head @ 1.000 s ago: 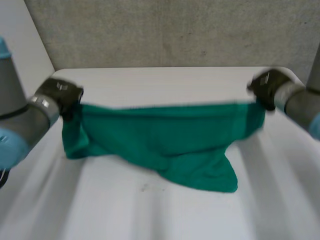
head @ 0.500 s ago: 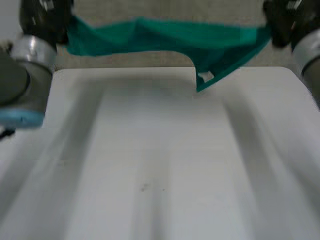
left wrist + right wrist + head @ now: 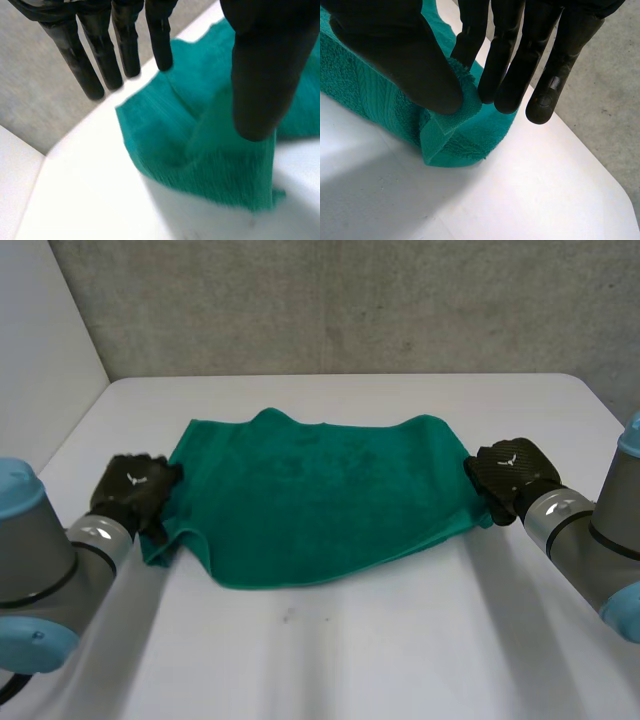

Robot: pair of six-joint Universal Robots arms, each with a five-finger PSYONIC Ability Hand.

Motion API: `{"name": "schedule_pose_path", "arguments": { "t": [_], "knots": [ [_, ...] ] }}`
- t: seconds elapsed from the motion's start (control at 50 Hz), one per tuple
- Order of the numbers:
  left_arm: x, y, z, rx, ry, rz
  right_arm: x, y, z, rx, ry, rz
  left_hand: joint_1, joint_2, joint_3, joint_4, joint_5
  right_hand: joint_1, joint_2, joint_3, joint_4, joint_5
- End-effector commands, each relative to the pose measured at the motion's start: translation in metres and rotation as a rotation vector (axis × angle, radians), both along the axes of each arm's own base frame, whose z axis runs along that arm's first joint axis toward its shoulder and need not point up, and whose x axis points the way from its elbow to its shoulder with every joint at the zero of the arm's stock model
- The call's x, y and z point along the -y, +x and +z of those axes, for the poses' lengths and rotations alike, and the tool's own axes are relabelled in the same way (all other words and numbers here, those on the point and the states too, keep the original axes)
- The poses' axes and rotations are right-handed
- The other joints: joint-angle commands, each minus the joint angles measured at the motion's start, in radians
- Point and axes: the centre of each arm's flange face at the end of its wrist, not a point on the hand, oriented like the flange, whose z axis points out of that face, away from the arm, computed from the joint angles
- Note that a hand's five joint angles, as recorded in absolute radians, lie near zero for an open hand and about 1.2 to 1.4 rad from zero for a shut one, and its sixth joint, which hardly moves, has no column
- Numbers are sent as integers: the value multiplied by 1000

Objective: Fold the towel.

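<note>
When looking down from the head view, finds the green towel [image 3: 320,500] spread nearly flat on the middle of the white table [image 3: 400,640], far edge wavy, near left corner bunched into a small fold. Shows the left hand [image 3: 133,490] at that bunched left edge and the right hand [image 3: 512,472] at the towel's right edge, both forearms reaching in low over the table from the near side. Leaves each grasp hard to read from up there.

Closer in, from the left wrist view, makes out straight fingers [image 3: 80,65] held above the towel's edge and a thumb [image 3: 260,75] stretched out over the cloth, well apart from them: relaxed, unclenched, nothing pinched. Places the rumpled towel under the palm, lying on the table.

From the right wrist view, adds what the head view leaves unclear: thumb [image 3: 395,55] pressed toward the fingers [image 3: 505,65] with a raised corner of the towel nipped between them, the cloth below folded double on the table.
</note>
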Motion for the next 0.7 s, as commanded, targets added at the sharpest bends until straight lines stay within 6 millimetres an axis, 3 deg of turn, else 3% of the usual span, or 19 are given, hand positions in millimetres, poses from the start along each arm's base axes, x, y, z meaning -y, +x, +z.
{"name": "schedule_pose_path", "arguments": {
  "t": [0.02, 0.12, 0.2, 0.46, 0.54, 0.68, 0.7],
  "knots": [
    [-13, -1, 34, -36, -30, -15, -2, 0, -2, 5, 0, 0, -242, -280, -285, -278, -278, 410, 215, 209, 203, 250],
    [-28, -2, 26, -178, 153, 8, -3, 0, -5, 5, 7, 0, -245, -283, -288, -281, -281, 410, 215, 209, 203, 250],
    [-29, 0, 21, -232, 195, 38, -3, 0, -5, 8, 9, -3, -239, -277, -282, -275, -275, 410, 215, 209, 203, 250],
    [-5, 15, -18, -207, 170, 259, -4, -3, -6, 9, 18, -17, -95, -133, -138, -131, -131, 410, 215, 209, 203, 250],
    [13, 17, -36, -205, 148, 282, -5, -3, -8, 7, 24, -18, 107, 69, 64, 72, 71, 410, 215, 209, 203, 250],
    [21, 18, -40, -201, 147, 288, -2, -7, -7, 6, 21, -30, 319, 281, 276, 283, 283, 410, 215, 209, 203, 250],
    [23, 19, -38, -203, 137, 291, -1, -8, -7, 7, 18, -36, 514, 475, 471, 478, 478, 410, 215, 209, 203, 250]
  ]
}}
